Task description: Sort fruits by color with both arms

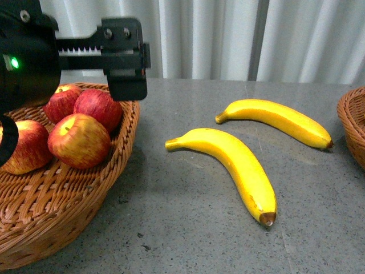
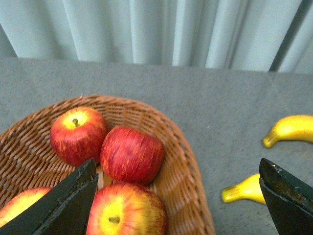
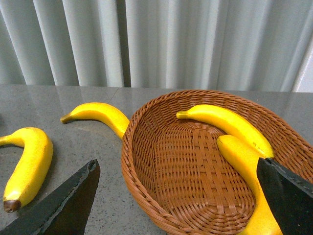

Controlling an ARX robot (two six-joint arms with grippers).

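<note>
At far left, the left arm [image 1: 28, 57] filled the corner of the front view and hung over the left basket [image 1: 122, 148]. The left claw [image 2: 177, 169] was spread wide and held nothing. Its wrist view caught only the inner edges of the fingers [image 2: 63, 205], with the rest cut off.

Four apples [image 1: 78, 140] lay bunched together in that basket. The leftmost apple [image 1: 20, 145] was partly hidden behind the arm, and the back apple [image 1: 61, 101] sat half behind its neighbour.

In the middle, on the bare table [image 1: 188, 228] between the baskets, the near banana [image 1: 234, 165] and the far banana [image 1: 279, 120] lay close but apart.

At far right, the front view cut the right basket [image 1: 353, 123] down to a sliver, so we could not see inside from there. The right wrist view showed two more fruits in it. The inner banana [image 3: 225, 122] lay along the far wall. We saw the second banana [image 3: 244, 166] only in part, since its lower end ran behind a finger and off the frame.

The right claw [image 3: 178, 164] was likewise spread wide and empty, with only its finger edges in view.
</note>
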